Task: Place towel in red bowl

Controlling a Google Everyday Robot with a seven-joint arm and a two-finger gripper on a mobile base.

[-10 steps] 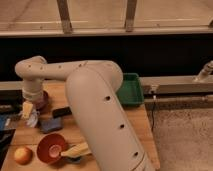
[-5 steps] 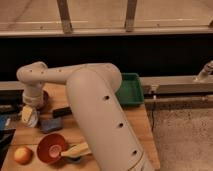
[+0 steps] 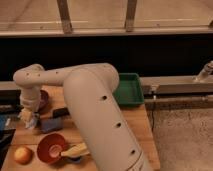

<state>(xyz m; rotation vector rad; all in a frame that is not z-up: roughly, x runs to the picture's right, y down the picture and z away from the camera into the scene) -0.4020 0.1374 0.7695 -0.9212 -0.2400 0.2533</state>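
Low at the left of the wooden tabletop, the gripper is closing with no cloth towel to be seen in its fingers yet, and a loose hold could drop it short of the round red bowl.

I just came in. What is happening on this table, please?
A white robot arm reaches across the wooden table toward the picture's left edge. Its gripper is low there, closing, with no towel to be seen in its fingers. The red bowl sits nearer the front, apart from the gripper, and the towel is not in it yet. A green tray lies at the back.
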